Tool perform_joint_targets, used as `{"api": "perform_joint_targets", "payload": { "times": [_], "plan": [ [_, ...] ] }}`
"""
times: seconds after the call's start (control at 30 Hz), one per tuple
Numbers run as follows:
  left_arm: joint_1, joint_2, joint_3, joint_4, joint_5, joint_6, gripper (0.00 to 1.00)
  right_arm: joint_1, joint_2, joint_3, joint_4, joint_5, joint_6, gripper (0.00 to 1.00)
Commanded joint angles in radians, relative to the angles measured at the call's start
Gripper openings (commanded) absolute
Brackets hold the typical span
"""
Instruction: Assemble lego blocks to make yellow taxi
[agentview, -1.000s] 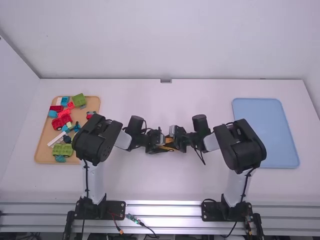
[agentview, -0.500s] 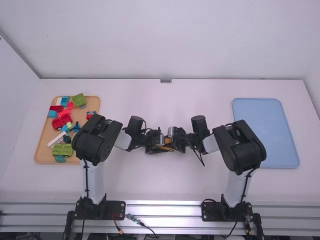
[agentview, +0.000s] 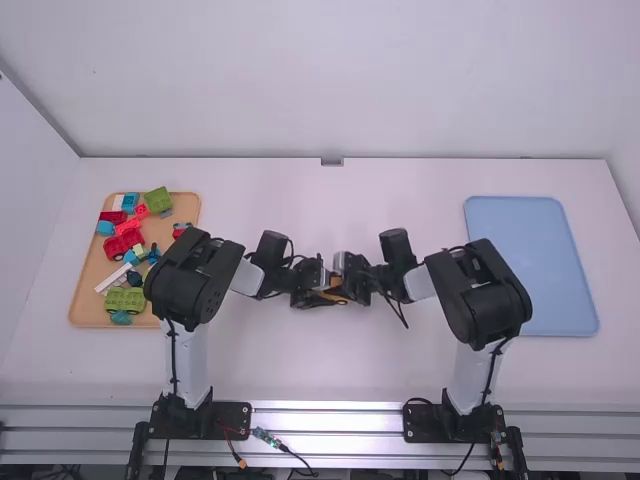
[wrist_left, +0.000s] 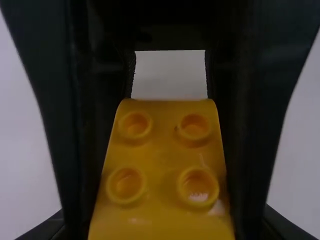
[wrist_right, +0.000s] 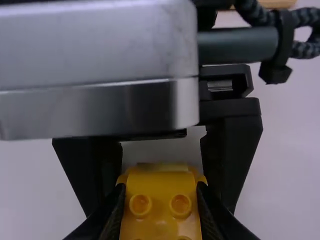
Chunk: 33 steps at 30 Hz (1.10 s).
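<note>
- White walls (agentview: 330, 80) are rising behind a white table (agentview: 280, 360); a metal rail (agentview: 330, 415) is running along its near side.
- At the far left, a tan tray (agentview: 87, 310) is holding loose toy bricks; a green wheeled base (agentview: 124, 300) is sitting toward its near end, a long white bar (agentview: 113, 278) is lying slantwise just beyond, and a red wheeled piece (agentview: 118, 246) is resting farther up; a blue brick (agentview: 130, 203) and a green brick (agentview: 158, 200) are standing near the far edge.
- Next, the left arm (agentview: 190, 285) is bending in toward the middle, its elbow covering part of the tray; the left gripper (agentview: 325, 285) is pinching the yellow brick piece (wrist_left: 162, 160) from its side.
- At the middle of the table, that piece is sitting between the two grippers; in the left wrist view four round studs are showing on one face; in the right wrist view a narrower studded part is facing the camera, with a wider yellow part just behind.
- Right of that, the right gripper (agentview: 346, 275) is clamping a second, narrower yellow brick against that piece from the opposite side; the right arm (agentview: 485, 290) is angling inward.
- At the far right, a light blue tray (agentview: 530, 260) is lying flat, its near-left portion partly covered by the right arm.
</note>
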Motion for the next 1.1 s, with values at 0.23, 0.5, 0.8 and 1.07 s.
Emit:
{"api": "perform_joint_targets", "payload": {
  "times": [0.23, 0.5, 0.8, 1.07],
  "plan": [
    [0.008, -0.013, -0.014, 0.091, -0.088, 0.016, 0.1, 0.038, 0.042, -0.023, -0.063, 0.005, -0.05, 0.0],
    [0.008, -0.013, -0.015, 0.09, -0.085, 0.016, 0.11, 0.035, 0.041, -0.046, 0.042, 0.004, 0.017, 0.0],
    [0.008, -0.013, -0.017, 0.092, -0.085, 0.016, 0.12, 0.034, 0.041, -0.037, 0.04, 0.004, 0.027, 0.0],
    [0.008, -0.013, -0.016, 0.087, -0.085, 0.016, 0.11, 0.032, 0.041, -0.037, 0.04, 0.005, 0.029, 0.0]
  ]
}}
